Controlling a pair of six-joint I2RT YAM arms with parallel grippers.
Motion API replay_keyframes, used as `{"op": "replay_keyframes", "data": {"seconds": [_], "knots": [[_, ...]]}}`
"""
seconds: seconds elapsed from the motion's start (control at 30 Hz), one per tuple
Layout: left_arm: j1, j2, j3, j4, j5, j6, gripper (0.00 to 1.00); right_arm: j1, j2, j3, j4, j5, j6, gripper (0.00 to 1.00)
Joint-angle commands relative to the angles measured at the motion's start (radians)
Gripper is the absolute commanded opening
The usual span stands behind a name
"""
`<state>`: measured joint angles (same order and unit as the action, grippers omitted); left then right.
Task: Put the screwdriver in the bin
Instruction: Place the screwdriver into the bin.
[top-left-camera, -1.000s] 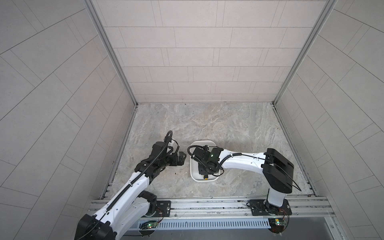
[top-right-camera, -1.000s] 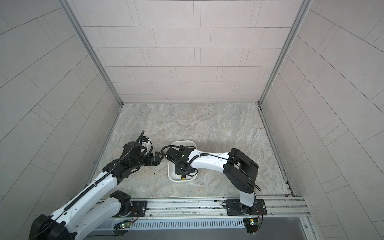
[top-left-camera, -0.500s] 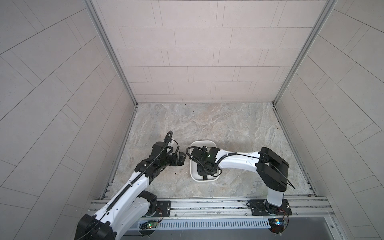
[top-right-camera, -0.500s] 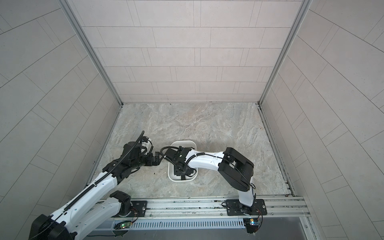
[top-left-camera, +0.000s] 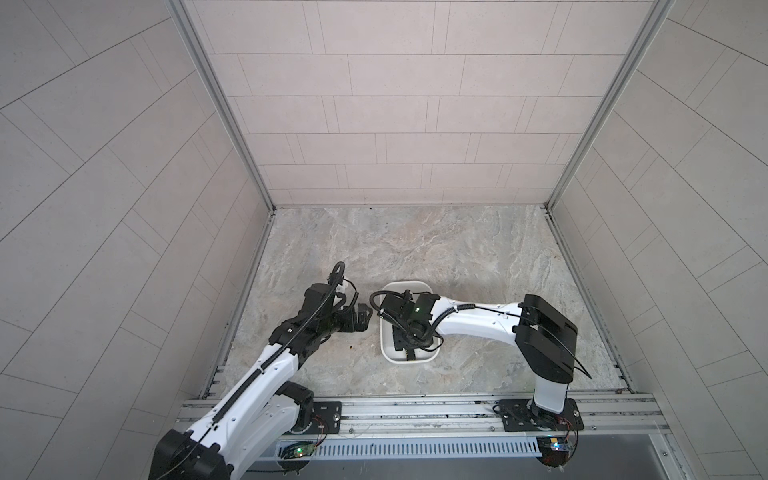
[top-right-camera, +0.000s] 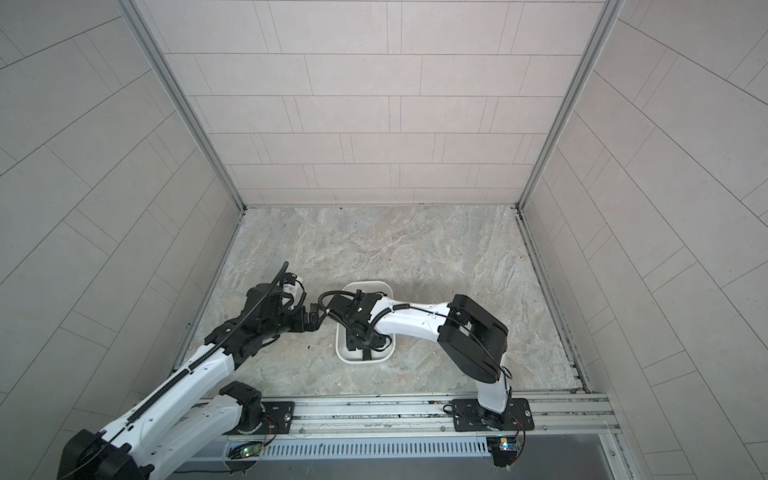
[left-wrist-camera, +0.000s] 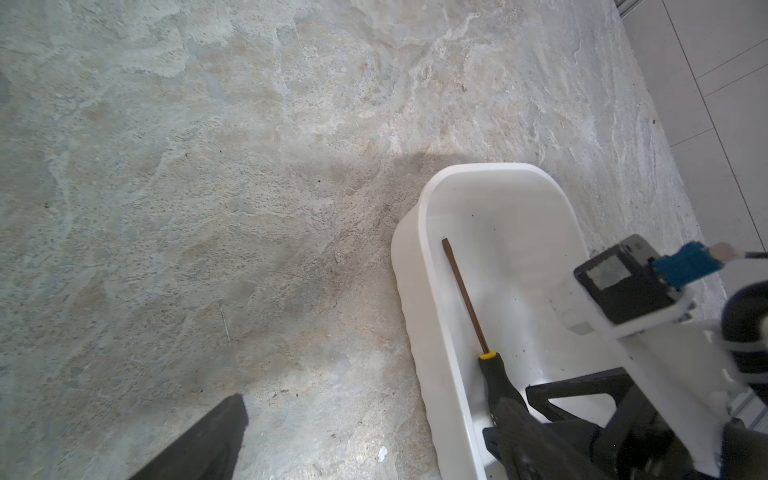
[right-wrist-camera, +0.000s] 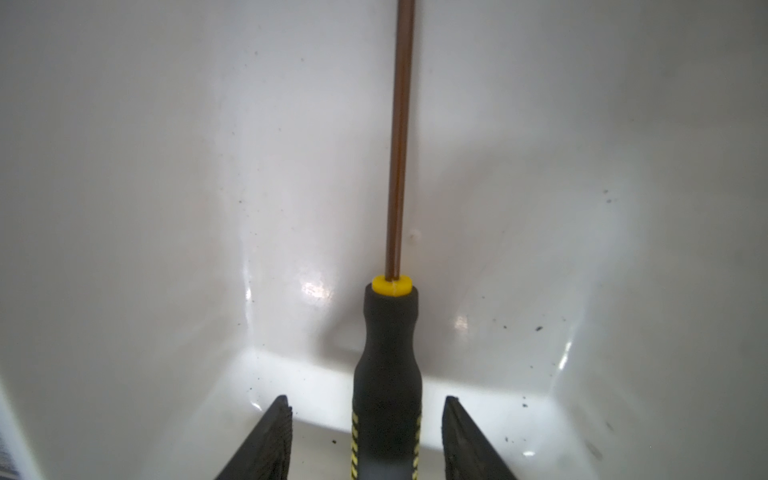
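Note:
The screwdriver (right-wrist-camera: 386, 353), with a black handle, a yellow collar and a thin brown shaft, lies on the floor of the white bin (right-wrist-camera: 166, 166). My right gripper (right-wrist-camera: 365, 401) is open inside the bin, with a finger on each side of the handle and a gap on both sides. The left wrist view shows the screwdriver (left-wrist-camera: 465, 299) running lengthwise along the bin's (left-wrist-camera: 424, 291) side wall. In both top views my right wrist covers most of the bin (top-left-camera: 407, 284) (top-right-camera: 365, 284). My left gripper (top-left-camera: 362, 318) (top-right-camera: 313, 319) hovers open just left of the bin, holding nothing.
The bin sits on a marbled stone floor (top-left-camera: 415, 241) closed in by tiled walls on three sides. A metal rail (top-left-camera: 415, 409) carrying both arm bases runs along the front edge. A few dark specks lie in the bin.
My right gripper's jaws have parted and let go of the screwdriver handle, which now rests in the bin. The right wrist shifted slightly left. The left arm has stayed still.

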<state>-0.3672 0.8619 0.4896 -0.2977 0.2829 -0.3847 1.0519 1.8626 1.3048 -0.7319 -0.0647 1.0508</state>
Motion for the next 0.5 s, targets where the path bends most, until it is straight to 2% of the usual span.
{"op": "replay_keyframes", "data": {"seconds": [0.0,0.27,0.37,0.47], "knots": [[-0.004,-0.016,0.017,-0.012,-0.021,0.013,1.0,0.001,-0.072,0.036,-0.095,0.035,-0.017,0.55],[-0.005,-0.003,0.054,-0.03,-0.086,0.019,1.0,-0.048,-0.252,0.087,-0.233,0.065,-0.2,0.56],[-0.004,0.007,0.084,-0.048,-0.128,0.034,1.0,-0.124,-0.376,0.061,-0.219,0.085,-0.311,0.56],[-0.004,0.016,0.12,-0.063,-0.189,0.063,1.0,-0.242,-0.508,0.005,-0.171,0.099,-0.411,0.57]]}}
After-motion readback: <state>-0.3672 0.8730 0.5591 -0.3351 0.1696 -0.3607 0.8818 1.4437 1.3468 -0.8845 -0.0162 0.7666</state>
